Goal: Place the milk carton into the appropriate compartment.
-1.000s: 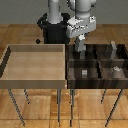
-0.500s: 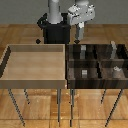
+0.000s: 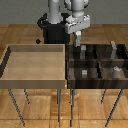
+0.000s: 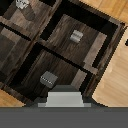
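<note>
Reaching step, by the look of it. The hand (image 3: 79, 40) hangs above the far edge of the dark divided bin (image 3: 95, 61), towards the exterior view's left. In the wrist view the milk carton (image 4: 65, 96) sits off at the top left, and the pale shape under the camera is the gripper's own fingers, so I judge the hand empty. In the exterior view the carton is too small to make out.

The compartment (image 3: 106, 54) with the upright grey block (image 3: 114, 46) lies on the far side towards the exterior view's left. To do it well:
- stay high above the dividers
- centre over the block
- lower, then grip

The low grey cube (image 3: 84, 73) marks the wrong cell.
</note>
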You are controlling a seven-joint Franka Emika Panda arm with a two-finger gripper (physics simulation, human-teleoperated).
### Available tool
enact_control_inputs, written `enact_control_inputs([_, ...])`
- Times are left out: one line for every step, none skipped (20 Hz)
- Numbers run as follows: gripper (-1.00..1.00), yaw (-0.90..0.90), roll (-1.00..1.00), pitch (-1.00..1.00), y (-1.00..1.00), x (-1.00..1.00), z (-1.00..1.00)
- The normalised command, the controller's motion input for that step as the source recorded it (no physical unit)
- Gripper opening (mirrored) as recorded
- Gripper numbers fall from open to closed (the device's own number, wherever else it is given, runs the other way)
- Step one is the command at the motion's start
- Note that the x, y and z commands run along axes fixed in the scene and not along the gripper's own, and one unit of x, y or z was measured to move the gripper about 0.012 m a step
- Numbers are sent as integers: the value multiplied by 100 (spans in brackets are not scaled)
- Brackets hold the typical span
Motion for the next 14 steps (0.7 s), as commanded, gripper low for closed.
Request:
enact_control_inputs([-100,0,0,0,100,0,-100])
enact_control_inputs([-100,0,0,0,0,0,0])
enact_control_inputs([-100,0,0,0,100,0,0])
enact_control_inputs([-100,0,0,0,100,0,0])
enact_control_inputs([-100,0,0,0,100,0,0])
enact_control_inputs([-100,0,0,0,0,0,0])
enact_control_inputs([-100,0,0,0,0,0,0])
enact_control_inputs([-100,0,0,0,0,0,0])
enact_control_inputs([-100,0,0,0,0,0,-100])
enact_control_inputs([-100,0,0,0,0,0,0])
enact_control_inputs([-100,0,0,0,0,0,0])
enact_control_inputs([-100,0,0,0,0,0,-100])
enact_control_inputs([-100,0,0,0,0,0,-100])
enact_control_inputs([-100,0,0,0,0,0,-100])
